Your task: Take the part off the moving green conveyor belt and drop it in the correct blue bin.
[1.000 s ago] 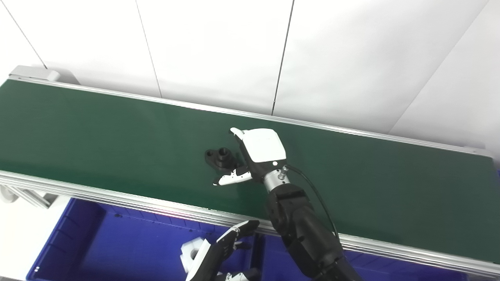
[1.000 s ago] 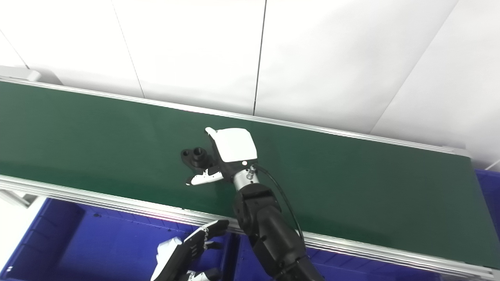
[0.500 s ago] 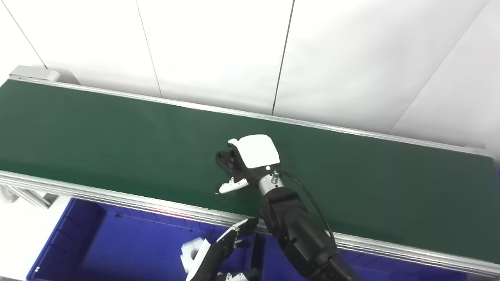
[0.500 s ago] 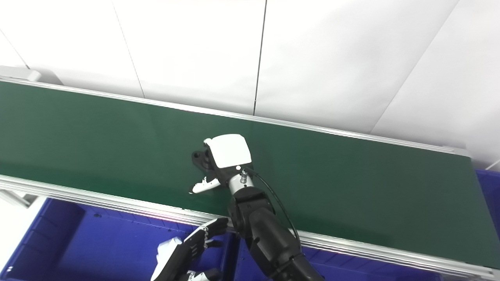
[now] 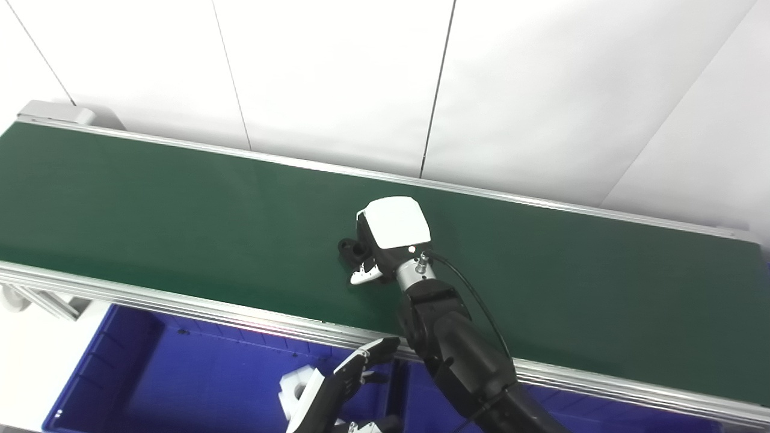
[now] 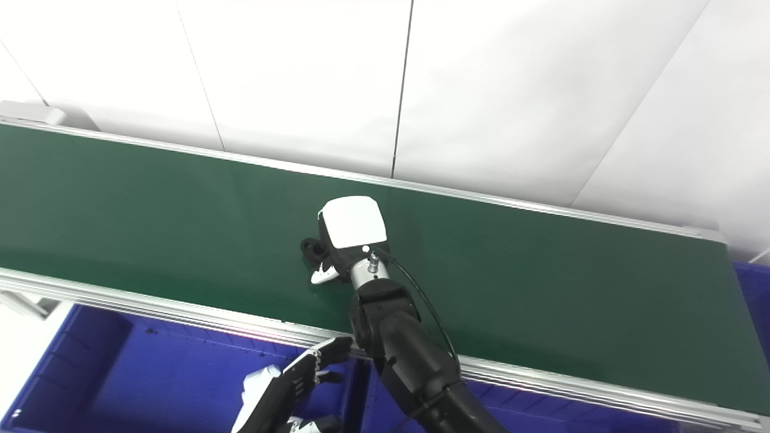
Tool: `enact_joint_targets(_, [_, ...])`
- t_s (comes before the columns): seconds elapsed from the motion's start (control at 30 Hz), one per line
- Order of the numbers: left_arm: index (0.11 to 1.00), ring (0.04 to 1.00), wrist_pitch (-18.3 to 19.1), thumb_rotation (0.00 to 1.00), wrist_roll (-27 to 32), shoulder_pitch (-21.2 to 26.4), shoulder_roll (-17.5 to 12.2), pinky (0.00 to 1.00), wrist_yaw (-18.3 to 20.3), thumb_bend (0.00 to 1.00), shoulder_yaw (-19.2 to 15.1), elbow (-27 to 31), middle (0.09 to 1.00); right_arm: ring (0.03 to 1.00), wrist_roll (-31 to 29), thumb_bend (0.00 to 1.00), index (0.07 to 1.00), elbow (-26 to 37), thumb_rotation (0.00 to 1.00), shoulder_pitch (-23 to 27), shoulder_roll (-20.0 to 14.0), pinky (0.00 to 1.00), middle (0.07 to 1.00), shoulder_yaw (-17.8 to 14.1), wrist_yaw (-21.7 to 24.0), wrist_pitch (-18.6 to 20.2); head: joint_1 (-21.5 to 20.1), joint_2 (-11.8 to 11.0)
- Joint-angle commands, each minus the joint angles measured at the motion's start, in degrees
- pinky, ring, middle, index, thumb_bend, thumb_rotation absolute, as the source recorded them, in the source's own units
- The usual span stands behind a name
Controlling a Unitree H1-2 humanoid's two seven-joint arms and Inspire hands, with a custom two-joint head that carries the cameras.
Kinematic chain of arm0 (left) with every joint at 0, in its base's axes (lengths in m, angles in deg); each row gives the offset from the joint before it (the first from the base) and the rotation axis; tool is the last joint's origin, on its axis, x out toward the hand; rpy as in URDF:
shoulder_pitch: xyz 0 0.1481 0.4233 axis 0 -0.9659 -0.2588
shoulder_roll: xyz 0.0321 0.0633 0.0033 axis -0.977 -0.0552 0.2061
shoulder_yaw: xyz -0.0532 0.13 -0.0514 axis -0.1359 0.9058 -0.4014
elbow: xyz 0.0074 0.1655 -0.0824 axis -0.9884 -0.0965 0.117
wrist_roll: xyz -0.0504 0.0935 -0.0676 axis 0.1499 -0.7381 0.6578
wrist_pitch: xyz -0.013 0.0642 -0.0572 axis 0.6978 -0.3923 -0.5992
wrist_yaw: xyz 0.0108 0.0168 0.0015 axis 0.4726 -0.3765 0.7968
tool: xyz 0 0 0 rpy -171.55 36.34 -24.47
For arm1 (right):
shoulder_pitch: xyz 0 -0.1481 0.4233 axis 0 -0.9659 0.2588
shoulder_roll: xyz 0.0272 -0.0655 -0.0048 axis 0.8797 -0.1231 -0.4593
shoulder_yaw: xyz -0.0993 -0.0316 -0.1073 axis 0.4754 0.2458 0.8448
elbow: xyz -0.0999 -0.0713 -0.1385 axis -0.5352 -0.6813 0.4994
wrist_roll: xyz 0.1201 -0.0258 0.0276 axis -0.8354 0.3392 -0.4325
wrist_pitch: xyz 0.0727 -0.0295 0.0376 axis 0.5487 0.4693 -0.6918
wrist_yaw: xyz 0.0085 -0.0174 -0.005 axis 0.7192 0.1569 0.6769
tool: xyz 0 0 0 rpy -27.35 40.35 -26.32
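We count one long green conveyor belt (image 5: 180,204), one small black part (image 5: 350,248) on it, two robot hands, right (image 5: 388,237) and left (image 5: 337,391), two blue plastic bins (image 5: 180,373) (image 6: 749,282), and one white block (image 5: 296,388).

White wall panels (image 5: 337,78), split by dark seams (image 5: 436,90), stand beyond the right hand's fingers (image 5: 361,278). A grey end cap (image 5: 48,113) sits far to their left. A white block (image 5: 296,390) lies nearer than them.
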Motion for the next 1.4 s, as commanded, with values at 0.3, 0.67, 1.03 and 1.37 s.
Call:
enact_joint_targets(0.3, [0.822, 0.845, 0.12, 0.69, -0.54, -0.39, 0.86, 0.74, -0.28, 0.85, 0.69, 1.99, 0.854, 0.123, -0.56, 0.52, 0.479, 1.24, 0.12, -0.43, -1.66, 0.05, 0.209, 0.6, 2.6, 1.3, -0.34, -0.03])
enact_joint_targets(0.67, [0.825, 0.848, -0.09, 0.71, 0.08, 0.45, -0.07, 0.74, -0.03, 0.84, 0.21, 1.6, 0.859, 0.135, -5.75, 0.51, 0.487, 16.16, 0.12, -3.94, -2.95, 0.08, 0.216, -3.08, 2.18, -0.88, -3.43, 0.77])
enact_joint_targets(1.03, [0.837, 0.873, 0.42, 0.73, 4.63, 1.33, -2.98, 0.8, 2.26, 0.79, -1.3, 3.43, 0.876, 0.146, -3.2, 0.51, 0.489, 37.51, 0.13, -5.12, -9.35, 0.09, 0.231, -4.93, 14.83, -1.16, -11.1, 4.73])
enact_joint_targets(1.37, [0.889, 0.93, 5.8, 0.78, 9.27, 0.82, -7.19, 0.89, 5.72, 0.72, -3.13, 9.87, 0.924, 0.164, -0.28, 0.51, 0.489, 51.74, 0.12, -8.72, -17.21, 0.1, 0.257, -7.97, 27.04, -3.65, -20.56, 9.37])
